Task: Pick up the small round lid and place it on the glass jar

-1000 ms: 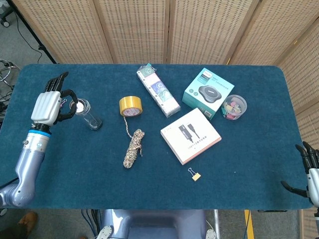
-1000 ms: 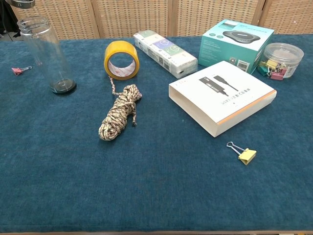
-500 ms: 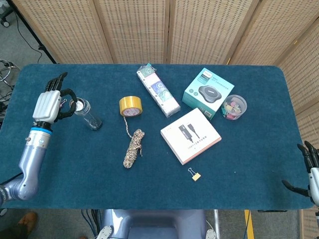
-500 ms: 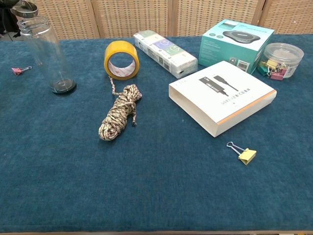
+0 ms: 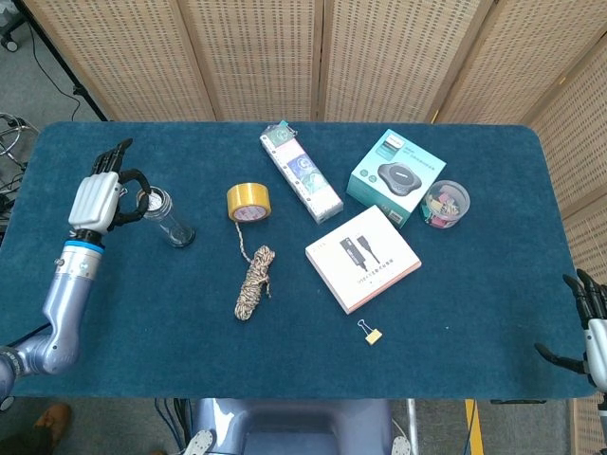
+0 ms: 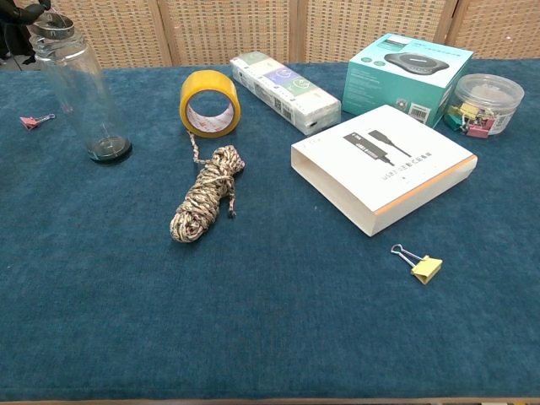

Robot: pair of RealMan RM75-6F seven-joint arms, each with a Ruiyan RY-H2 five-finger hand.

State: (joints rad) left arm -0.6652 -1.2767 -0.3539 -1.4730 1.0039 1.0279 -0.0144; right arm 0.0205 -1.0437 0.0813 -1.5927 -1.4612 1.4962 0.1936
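The clear glass jar (image 5: 172,224) (image 6: 81,93) stands upright at the table's left side. The small round lid (image 5: 152,200) (image 6: 53,25) is just above the jar's mouth. My left hand (image 5: 95,195) is just left of the jar, its dark fingertips (image 6: 20,13) curled around the lid's left edge and still pinching it. In the chest view only those fingertips show, at the top left corner. My right hand (image 5: 592,337) hangs off the table's near right corner, fingers apart and holding nothing.
A yellow tape roll (image 5: 248,202), a rope bundle (image 5: 253,282), a long patterned box (image 5: 301,172), a white box (image 5: 363,257), a teal box (image 5: 395,177) and a tub of clips (image 5: 445,203) lie right of the jar. A pink clip (image 6: 32,121) lies left of it, a yellow clip (image 5: 370,333) near the front.
The lid came down from above the jar and is now just above its mouth. My left hand shifted slightly with it. The right hand barely moved.
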